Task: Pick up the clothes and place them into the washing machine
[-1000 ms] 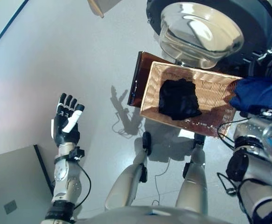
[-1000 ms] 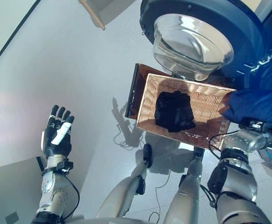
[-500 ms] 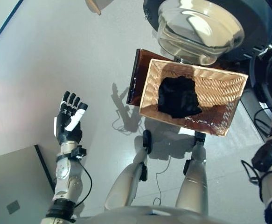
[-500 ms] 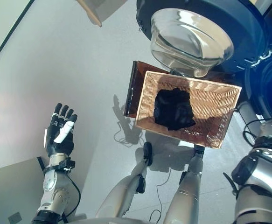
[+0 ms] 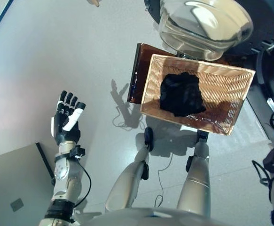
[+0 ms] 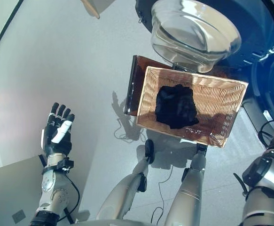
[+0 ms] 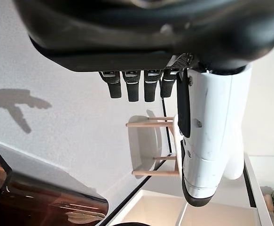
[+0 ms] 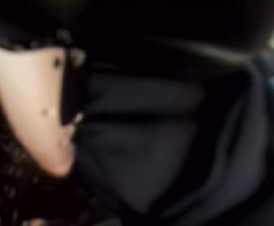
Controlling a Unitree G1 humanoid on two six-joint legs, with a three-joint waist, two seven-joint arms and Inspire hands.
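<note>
Nearest you, your left hand (image 5: 66, 125) is raised over the bare floor (image 5: 57, 56), fingers (image 7: 133, 88) straight and spread, holding nothing. Your right hand (image 8: 38, 108) shows only in its wrist view, its pale thumb against dark cloth (image 8: 174, 141); you cannot tell how its fingers sit. Farther out, a black garment (image 5: 181, 94) lies in the wicker basket (image 5: 221, 89), left of centre. Beyond that, the washing machine (image 6: 263, 52) has its glass door (image 5: 205, 21) swung open.
</note>
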